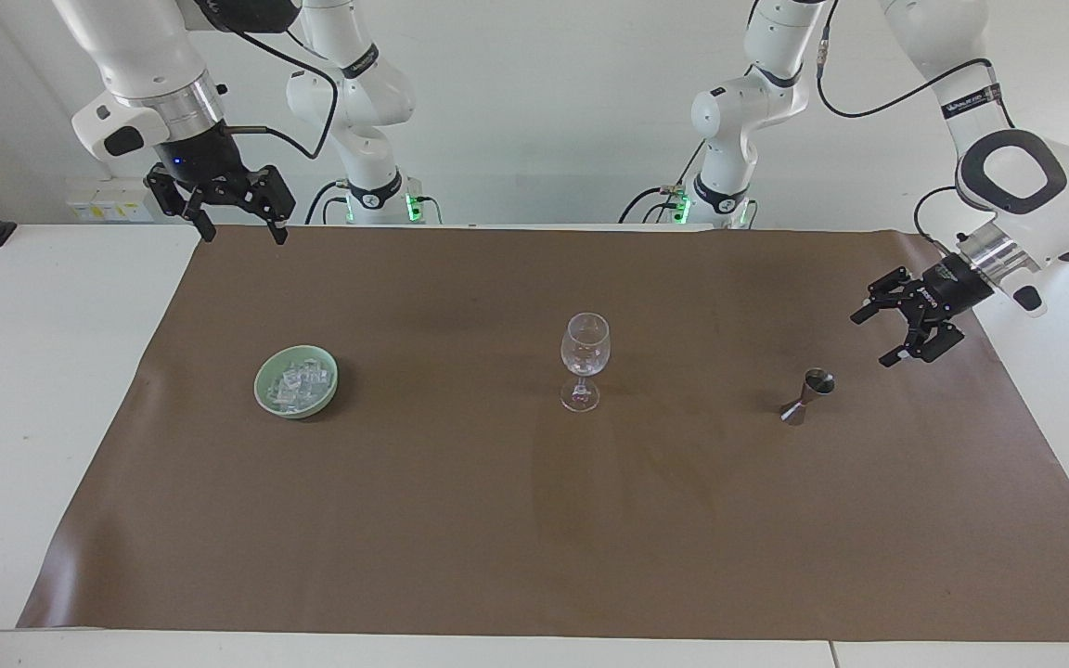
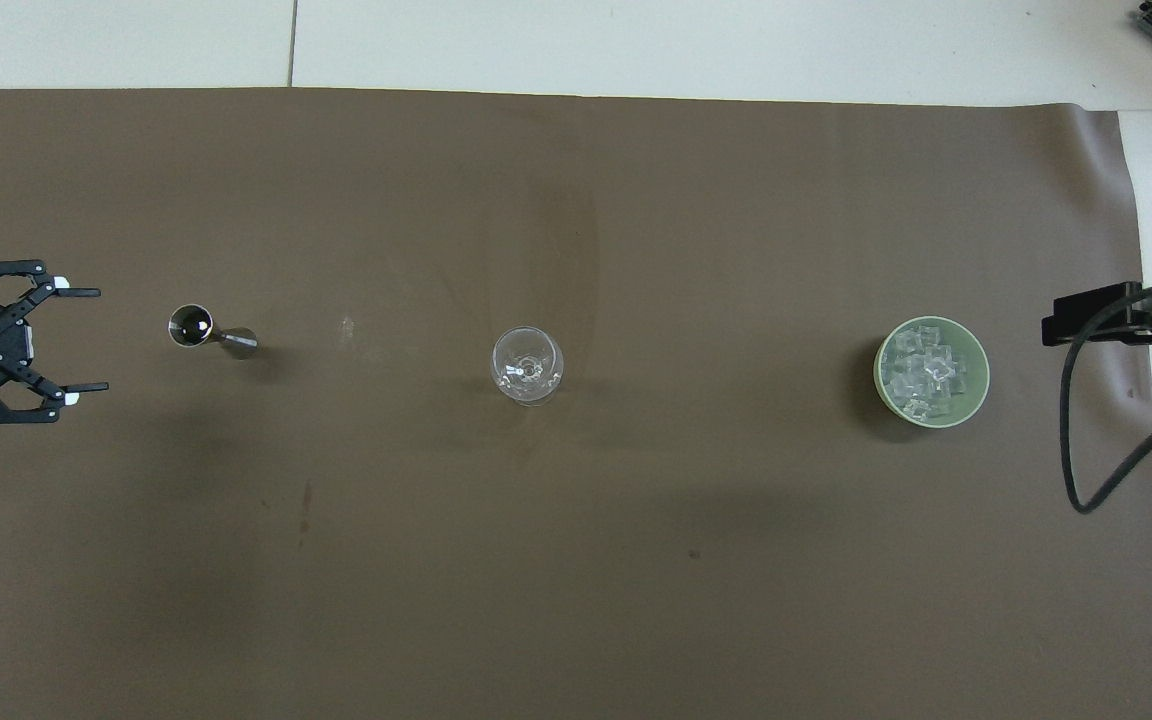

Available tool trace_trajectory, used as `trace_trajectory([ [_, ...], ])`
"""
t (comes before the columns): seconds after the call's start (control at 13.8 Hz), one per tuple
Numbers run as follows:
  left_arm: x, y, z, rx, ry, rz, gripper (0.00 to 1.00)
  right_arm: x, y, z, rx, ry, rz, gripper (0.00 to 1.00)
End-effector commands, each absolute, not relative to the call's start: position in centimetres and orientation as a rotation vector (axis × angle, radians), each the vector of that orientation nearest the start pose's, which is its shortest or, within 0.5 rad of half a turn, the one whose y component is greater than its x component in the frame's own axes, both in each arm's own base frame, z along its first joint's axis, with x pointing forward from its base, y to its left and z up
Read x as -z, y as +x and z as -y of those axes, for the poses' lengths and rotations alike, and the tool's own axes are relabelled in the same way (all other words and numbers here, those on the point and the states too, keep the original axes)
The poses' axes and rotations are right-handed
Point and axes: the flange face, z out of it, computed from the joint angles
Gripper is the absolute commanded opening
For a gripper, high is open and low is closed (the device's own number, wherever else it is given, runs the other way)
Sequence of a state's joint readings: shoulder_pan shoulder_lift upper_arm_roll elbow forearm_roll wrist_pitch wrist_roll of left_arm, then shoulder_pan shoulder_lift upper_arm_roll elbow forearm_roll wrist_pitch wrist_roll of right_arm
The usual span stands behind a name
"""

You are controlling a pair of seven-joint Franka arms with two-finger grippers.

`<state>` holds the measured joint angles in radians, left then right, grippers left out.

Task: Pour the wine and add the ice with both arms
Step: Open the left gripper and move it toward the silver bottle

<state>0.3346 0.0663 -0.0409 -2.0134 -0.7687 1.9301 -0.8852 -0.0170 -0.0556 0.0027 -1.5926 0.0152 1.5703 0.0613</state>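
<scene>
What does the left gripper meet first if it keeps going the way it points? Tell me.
Probably the metal jigger. The open left gripper points along the mat at it, with nothing between them; in the facing view it hangs a little higher, so it might pass above.

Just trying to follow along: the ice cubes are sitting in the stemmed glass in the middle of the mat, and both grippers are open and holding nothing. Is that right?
Not quite. The ice lies in the pale green bowl toward the right arm's end; the stemmed glass holds none, as the overhead view shows. The rest holds: the left gripper and right gripper are open and holding nothing.

Left gripper (image 1: 876, 334) low, fingers spread; right gripper (image 1: 242, 227) raised, fingers spread.
</scene>
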Motion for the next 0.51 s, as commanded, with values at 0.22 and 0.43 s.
trace_trajectory([
  [0.22, -36.9, 55.8, -13.3, 0.563, 1.546, -1.826, 1.0, -64.6, 53.1, 0.7, 0.052, -3.106, -0.087, 1.0],
  [0.43, -34.7, 56.0, -13.6, 0.605, 1.487, -1.848, 1.0, -64.6, 53.1, 0.7, 0.052, -3.106, -0.087, 1.0],
])
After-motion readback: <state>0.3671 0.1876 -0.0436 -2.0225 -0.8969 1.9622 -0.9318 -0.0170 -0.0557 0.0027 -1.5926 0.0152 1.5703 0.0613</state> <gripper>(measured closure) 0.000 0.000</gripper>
